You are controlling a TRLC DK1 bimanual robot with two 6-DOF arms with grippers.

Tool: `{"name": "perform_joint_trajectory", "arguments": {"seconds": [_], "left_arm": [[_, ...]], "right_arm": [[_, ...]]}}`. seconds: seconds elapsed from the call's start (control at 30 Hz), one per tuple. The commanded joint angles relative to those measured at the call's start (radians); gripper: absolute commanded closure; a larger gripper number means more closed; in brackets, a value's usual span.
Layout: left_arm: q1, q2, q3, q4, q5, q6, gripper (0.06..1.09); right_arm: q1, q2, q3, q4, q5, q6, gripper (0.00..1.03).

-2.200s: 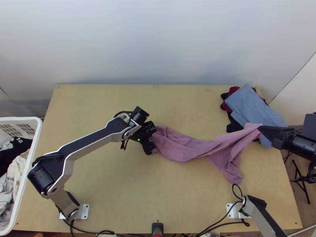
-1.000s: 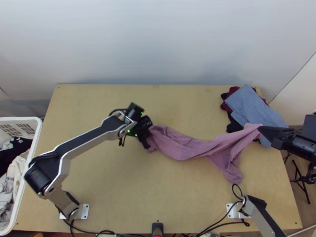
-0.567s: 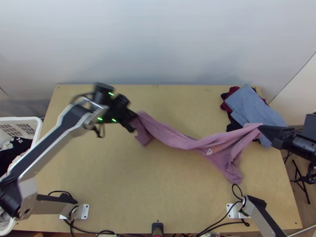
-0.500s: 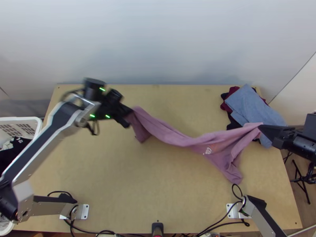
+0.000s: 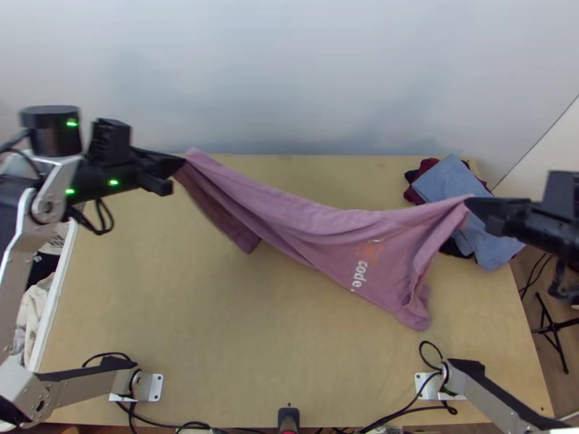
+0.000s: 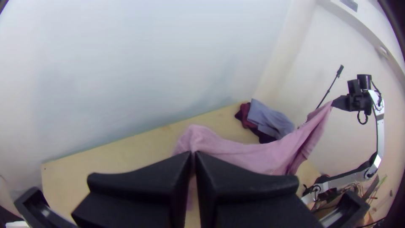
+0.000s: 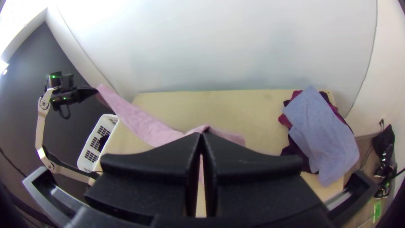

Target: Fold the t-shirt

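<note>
A mauve t-shirt [image 5: 318,226] hangs over the tabletop [image 5: 217,325], pinched in your left hand [image 5: 178,165] and right hand [image 5: 472,203]; spreading before folding looks under way, and next you should tauten and lower it evenly.

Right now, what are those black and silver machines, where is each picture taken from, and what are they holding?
They're a robot's left arm and right arm. One picture looks down from high over the wooden table. The other two come from cameras on the wrists, so each sees its own black hand at the bottom. The left hand and the right hand both pinch the pink t-shirt, stretched between them. A pile of other clothes lies on the table, with a blue one on top.
</note>
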Motion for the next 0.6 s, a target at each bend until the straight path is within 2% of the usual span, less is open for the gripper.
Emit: {"name": "perform_joint_trajectory", "arguments": {"seconds": [0.0, 0.17, 0.3, 0.37, 0.57], "left_arm": [[0.045, -0.042, 0.101, -0.062, 0.03, -0.013, 0.94], [0.09, -0.062, 0.196, -0.086, 0.03, -0.007, 0.95], [0.189, -0.082, 0.272, -0.083, 0.037, -0.004, 1.0], [0.214, -0.105, 0.28, -0.082, 0.039, -0.004, 1.04], [0.262, -0.214, 0.206, -0.086, 0.036, 0.054, 1.04]], "right_arm": [[0.172, 0.093, 0.132, 0.027, 0.094, 0.001, 1.0], [0.223, 0.179, 0.359, 0.048, 0.16, 0.002, 1.0], [0.223, 0.2, 0.459, 0.111, 0.252, -0.001, 1.0], [0.223, 0.196, 0.477, 0.111, 0.276, -0.016, 1.0], [0.241, 0.151, 0.44, 0.077, 0.284, -0.019, 1.0]]}}
